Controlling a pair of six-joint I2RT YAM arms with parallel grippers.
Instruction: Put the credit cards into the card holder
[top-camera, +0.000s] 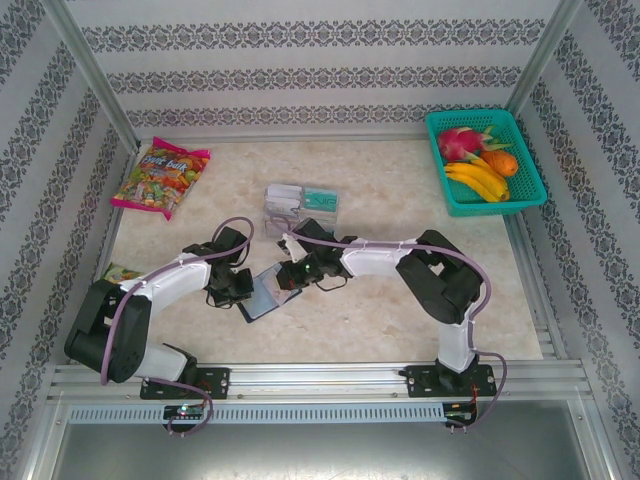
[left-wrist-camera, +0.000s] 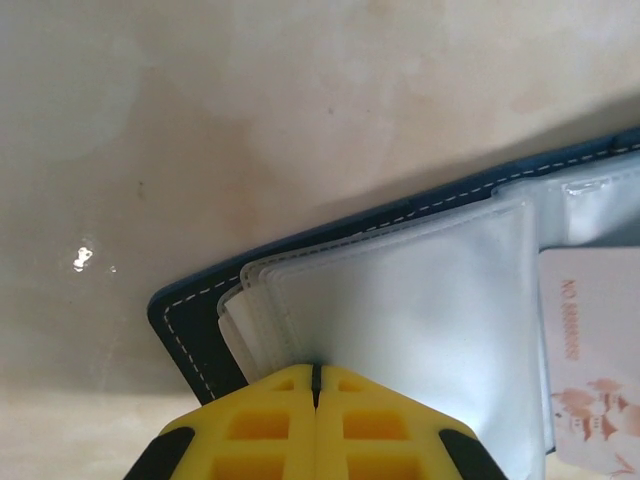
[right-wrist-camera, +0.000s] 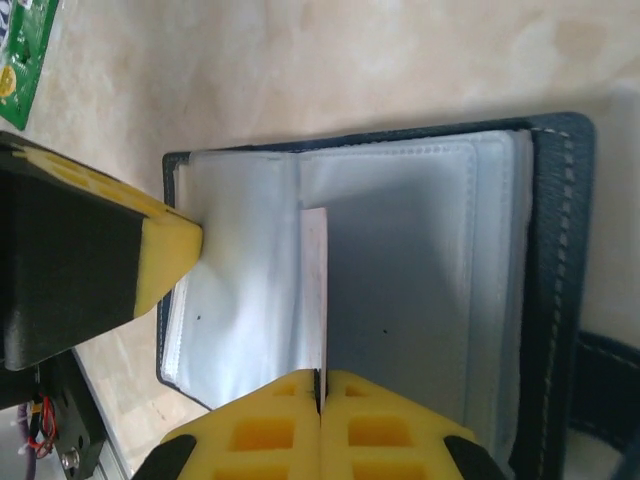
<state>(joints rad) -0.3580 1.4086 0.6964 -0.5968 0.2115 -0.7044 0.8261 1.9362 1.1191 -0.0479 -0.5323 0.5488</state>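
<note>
Card holder (top-camera: 262, 293) lies open on the table (top-camera: 400, 330) just ahead of the arm bases, navy cover down and clear leaves fanned upward. Nearest me, the left gripper (left-wrist-camera: 316, 372) is clenched on the edge of one clear sleeve (left-wrist-camera: 400, 300), pinching that leaf apart from the stack. The right gripper (right-wrist-camera: 320, 378) is clamped on a white card (right-wrist-camera: 314, 290) held on edge over the open pages. Whether its tip is already inside a pocket I cannot tell. To my eye the step in hand is feeding this card into a pocket. Doing it well means keeping the pinched leaf raised so the mouth gapes, squaring the card with the slot, and sliding it in slowly, since the thin plastic looks apt to buckle and the wallet to skate. Farther back sits a clear tray (top-camera: 280, 225) with more credit cards (top-camera: 322, 199), and beyond it a candy bag (top-camera: 160, 177) and a green basket (top-camera: 470, 208) of fruit (top-camera: 478, 178).
</note>
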